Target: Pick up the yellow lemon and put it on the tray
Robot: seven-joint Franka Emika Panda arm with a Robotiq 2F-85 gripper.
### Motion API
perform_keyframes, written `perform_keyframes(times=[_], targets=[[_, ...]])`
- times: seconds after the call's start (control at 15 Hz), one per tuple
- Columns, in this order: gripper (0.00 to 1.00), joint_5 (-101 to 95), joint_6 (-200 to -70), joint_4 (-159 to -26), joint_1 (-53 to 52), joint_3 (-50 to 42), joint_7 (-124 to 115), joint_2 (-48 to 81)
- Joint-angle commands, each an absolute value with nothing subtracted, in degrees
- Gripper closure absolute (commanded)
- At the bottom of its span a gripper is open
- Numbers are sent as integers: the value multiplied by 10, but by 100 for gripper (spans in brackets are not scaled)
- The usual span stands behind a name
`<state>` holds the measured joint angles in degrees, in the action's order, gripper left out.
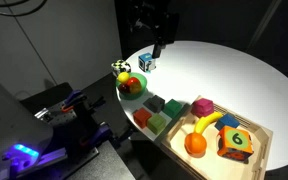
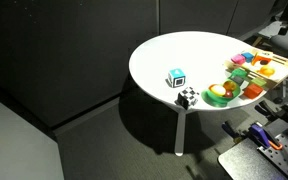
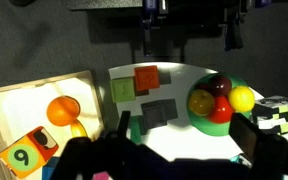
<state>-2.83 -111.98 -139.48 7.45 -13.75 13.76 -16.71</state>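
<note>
In the small round green bowl [image 1: 132, 95] on the round white table [image 1: 224, 70], the small bright yellow toy lemon [image 3: 243, 98] sat beside red fruit. The black gripper [image 3: 189, 35] hung above, its fingers [image 3: 149, 35] spread and empty, well apart from the lemon. The rectangular light-wood tray [image 3: 19, 105] lay nearby.

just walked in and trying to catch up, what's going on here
The robot arm's hand hangs open above the round white table, holding nothing. The yellow lemon sits in the green bowl with other toy fruit, not yet picked up. The tray it is meant for already holds an orange and a few other toys, so the move has not started.
</note>
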Motion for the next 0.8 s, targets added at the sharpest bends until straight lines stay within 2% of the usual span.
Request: perform_keyframes(times=[0.0, 0.73], targets=[[0, -26, -1118, -1393, 81, -131, 139, -167], [0, -42, -1153, -1414, 69, -89, 89, -169]])
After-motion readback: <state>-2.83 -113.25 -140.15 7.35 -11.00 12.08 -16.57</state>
